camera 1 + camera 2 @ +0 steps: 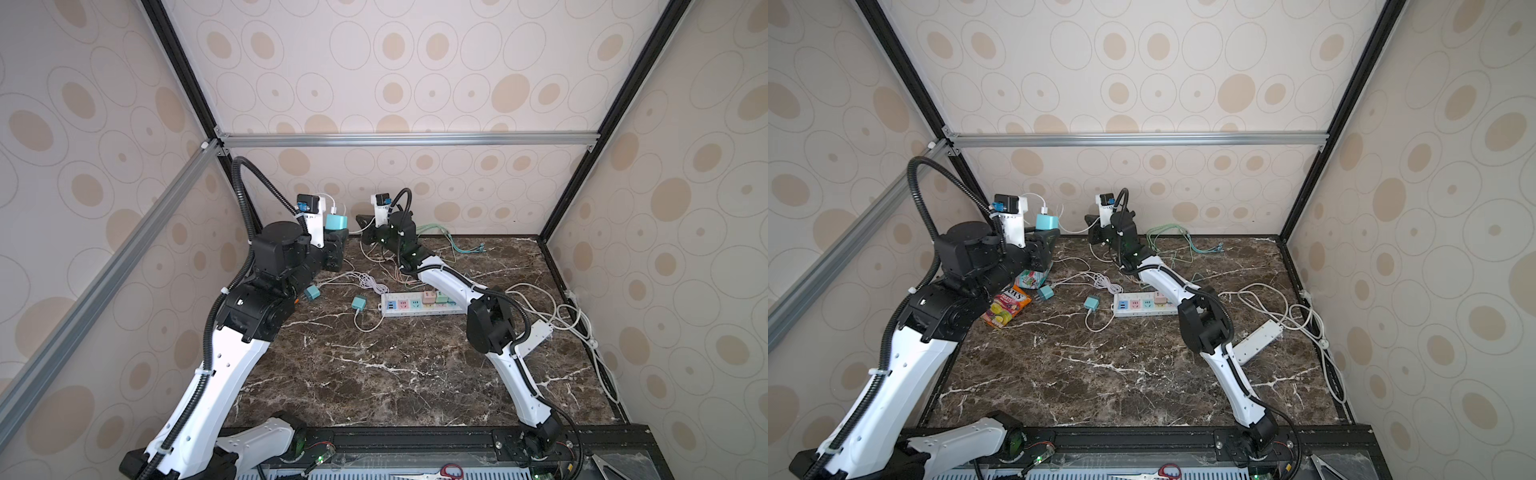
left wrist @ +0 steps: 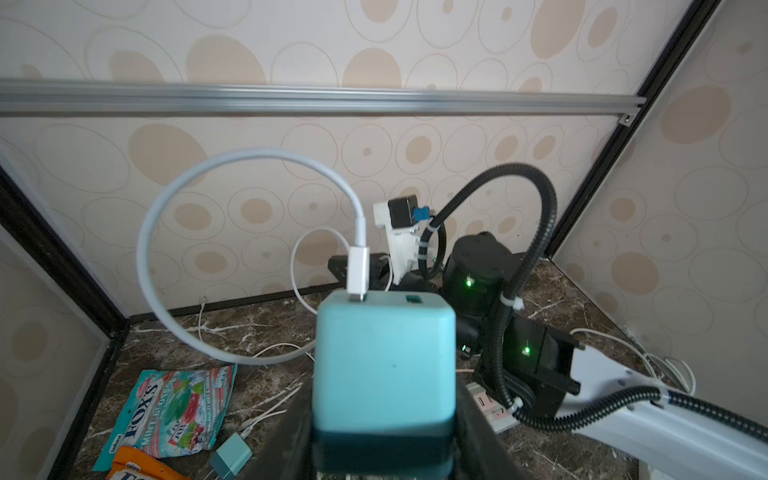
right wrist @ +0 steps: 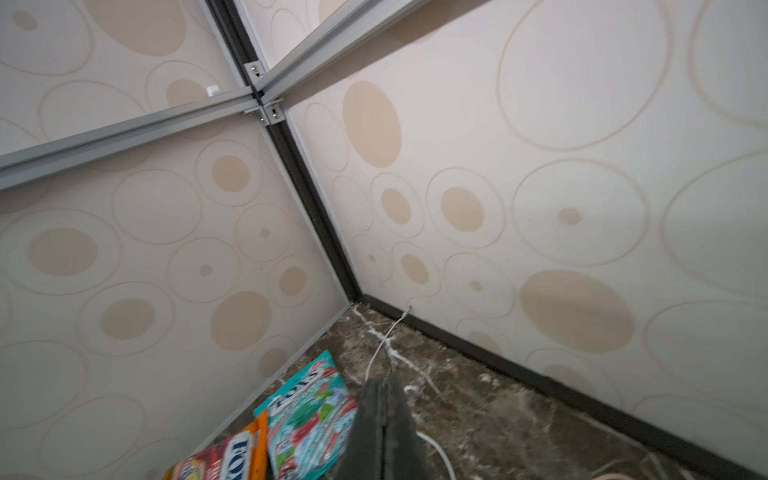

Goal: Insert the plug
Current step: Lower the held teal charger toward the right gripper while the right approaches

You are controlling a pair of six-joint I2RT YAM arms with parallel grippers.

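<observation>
Two grippers hover near the back wall. Left gripper [image 1: 1046,235] grasps the teal plug [image 2: 384,365] at its base. The plug stands upright above the jaws, long axis vertical, cable [image 2: 358,266] socket facing up. Right gripper [image 3: 384,395] is clenched, empty.

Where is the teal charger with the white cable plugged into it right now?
In both top views the teal charger is at the back left, held above the table in the left gripper, close to the back wall and beside the right gripper.
</observation>
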